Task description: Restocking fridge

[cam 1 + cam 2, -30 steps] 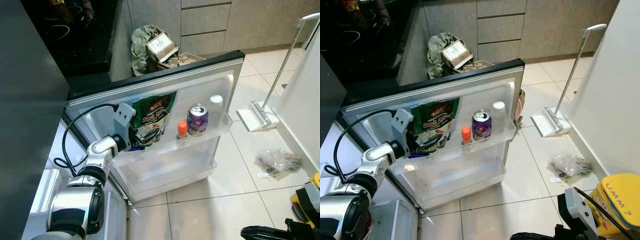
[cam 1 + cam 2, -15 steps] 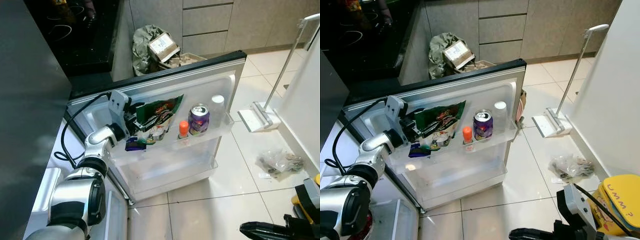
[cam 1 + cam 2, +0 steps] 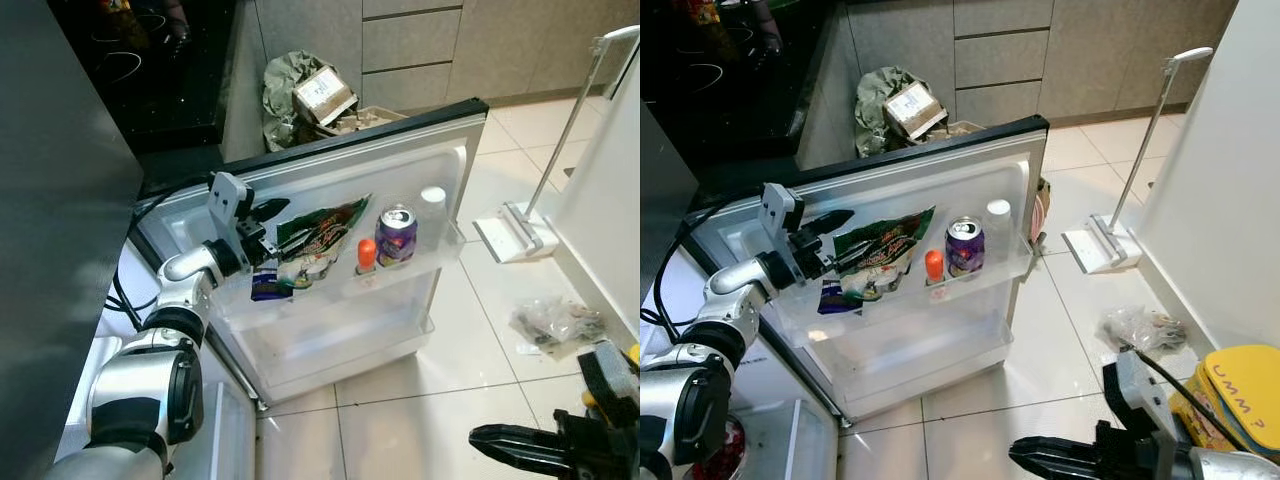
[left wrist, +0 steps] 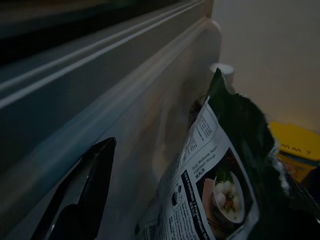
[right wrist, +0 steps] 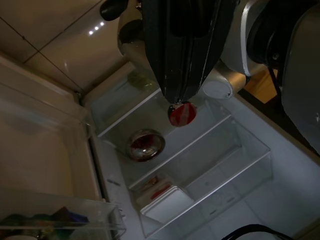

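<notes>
Fridge door [image 3: 440, 170] stands swung open, its clear upper door shelf [image 3: 400, 285] holding a green soup packet [image 3: 320, 232] tilted toward the outer end. Next along come a small orange-capped bottle [image 3: 366, 255], a purple can [image 3: 396, 235], and a white-capped bottle [image 3: 433, 205] at the shelf's outer end. The left gripper [image 3: 268, 226] sits at the packet's hinge-side edge, fingers spread apart, one above the packet. The right gripper [image 3: 1040, 458] hangs low over the tiled floor [image 3: 450, 400], its fingers pressed together. A bin [image 3: 300, 95] with cardboard stands behind the door.
</notes>
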